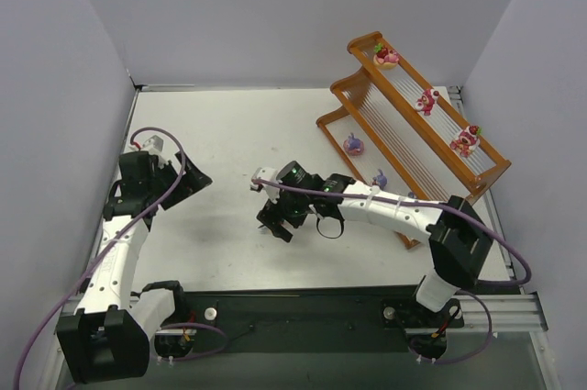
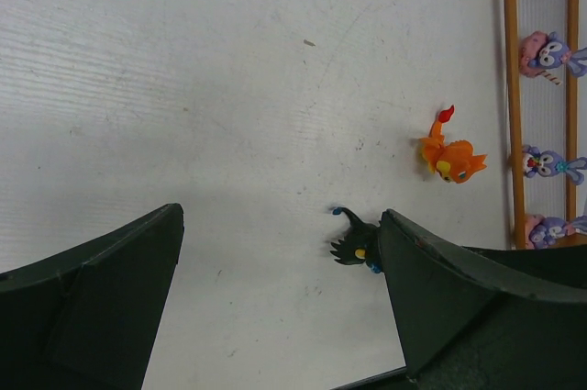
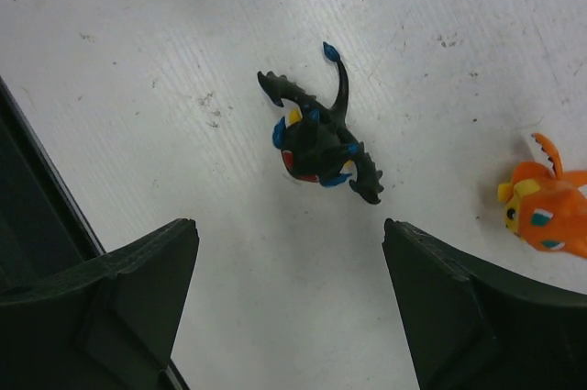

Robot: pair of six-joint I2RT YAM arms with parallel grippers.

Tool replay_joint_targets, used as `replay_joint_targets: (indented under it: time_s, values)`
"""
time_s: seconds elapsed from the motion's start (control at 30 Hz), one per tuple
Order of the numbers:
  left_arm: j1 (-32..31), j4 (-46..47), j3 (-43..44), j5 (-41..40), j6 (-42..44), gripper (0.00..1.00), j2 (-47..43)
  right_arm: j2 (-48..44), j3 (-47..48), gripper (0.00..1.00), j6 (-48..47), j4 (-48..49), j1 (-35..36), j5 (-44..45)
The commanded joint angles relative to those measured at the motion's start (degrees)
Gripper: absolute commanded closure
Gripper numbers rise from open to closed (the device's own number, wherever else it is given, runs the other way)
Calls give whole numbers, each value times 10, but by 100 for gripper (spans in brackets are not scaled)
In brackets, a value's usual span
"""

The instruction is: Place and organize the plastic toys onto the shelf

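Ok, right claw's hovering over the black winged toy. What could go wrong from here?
1. The black toy sits ahead of the fingertips of the open right claw, not between them; closing now could miss or pinch a thin wing.
2. The orange toy lies close beside the claw; descending could knock it.
3. Purple toys already line one tier of the shelf; placing there may topple one.

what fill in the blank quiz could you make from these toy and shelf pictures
The top step of the shelf holds ___ pink toys.
The black toy lies on the ___.
The toy beside it is coloured ___.
The right gripper above the black toy is ___.
Missing words: three, table, orange, open.
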Motion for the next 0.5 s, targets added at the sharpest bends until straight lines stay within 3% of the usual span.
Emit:
replay_joint_targets:
  time_s: [0.0,0.37,0.47]
  values:
    - [3,-3,37,14,16,3,10,37,54,15,-77,-4,-2,-10]
    - [3,-22,54,2,35,3,23,115,93,15,-90,-11,-1,-6]
    - [3,-24,58,3,37,3,28,136,109,20,-81,-10,0,12]
